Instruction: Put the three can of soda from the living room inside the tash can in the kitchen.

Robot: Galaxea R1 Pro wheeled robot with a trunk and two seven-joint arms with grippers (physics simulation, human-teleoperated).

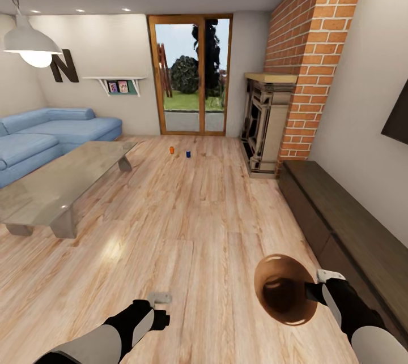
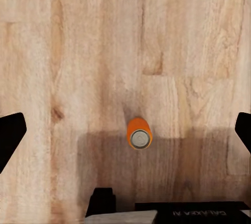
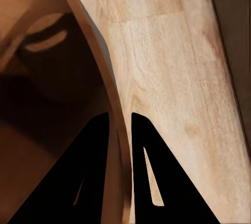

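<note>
Bright, even daylight (soft floor [image 1: 187,222] glare)

You face a room with glass doors [image 1: 190,75] at the far wall. A sofa [image 1: 51,137] lies at your left, a table [image 1: 56,183] before it. A fireplace [image 1: 266,120] stands at the right. Two cans [image 1: 171,150] sit on the floor [image 1: 198,211] near the doors. Your right end effector [image 1: 309,290] grips the bin [image 1: 283,290] by its rim. Another can [image 2: 139,133] stands on the floor under your left end effector [image 1: 160,298].
</note>
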